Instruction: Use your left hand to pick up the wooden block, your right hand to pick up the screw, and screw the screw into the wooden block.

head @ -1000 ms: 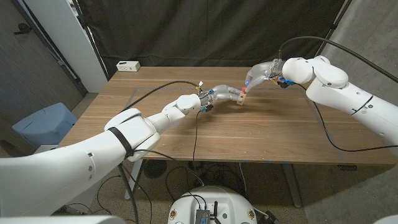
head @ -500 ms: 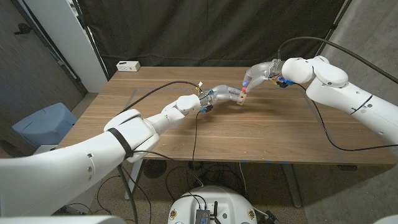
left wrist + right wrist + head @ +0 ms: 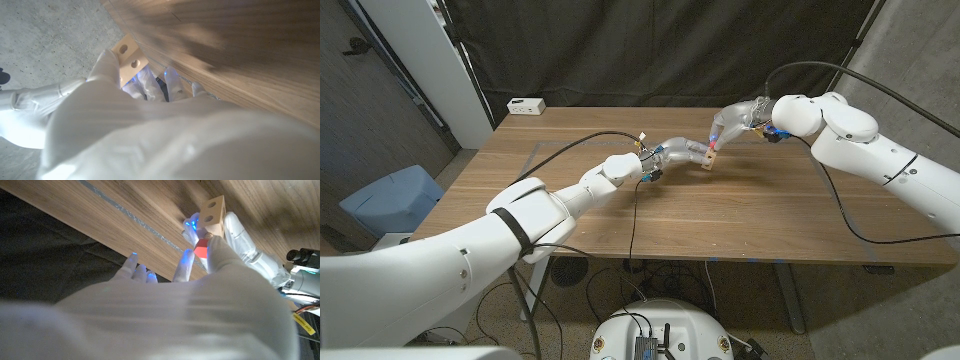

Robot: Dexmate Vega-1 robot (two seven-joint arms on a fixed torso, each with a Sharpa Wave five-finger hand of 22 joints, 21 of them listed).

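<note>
Wooden block (image 3: pixel 709 157) is up off the table (image 3: pixel 720 215), over its far middle part, held by the left hand (image 3: pixel 682 152), fingertips pinching the block's sides. In left wrist view the block (image 3: pixel 128 54) shows a pale face w/ two round holes, left hand's fingers (image 3: pixel 107 65) closed against its side. Right wrist view shows the block (image 3: pixel 215 216) w/ two holes on one face too, its end sticking out past the grip.

Right hand (image 3: pixel 730 122) is just beyond the block, touching its top end. It pinches a small red piece, prob. the screw (image 3: pixel 201 248), betw. thumb and a finger, right against the block's side; other fingers (image 3: pixel 131 266) spread apart, tips glowing blue. Can't tell if the screw is actually in a hole. In head view the screw is a small red spot.

White box (image 3: pixel 526 105) sits at the table's far left corner, well apart from the block. Black cable (image 3: pixel 632 215) runs from the left wrist across the table, over its near edge.
</note>
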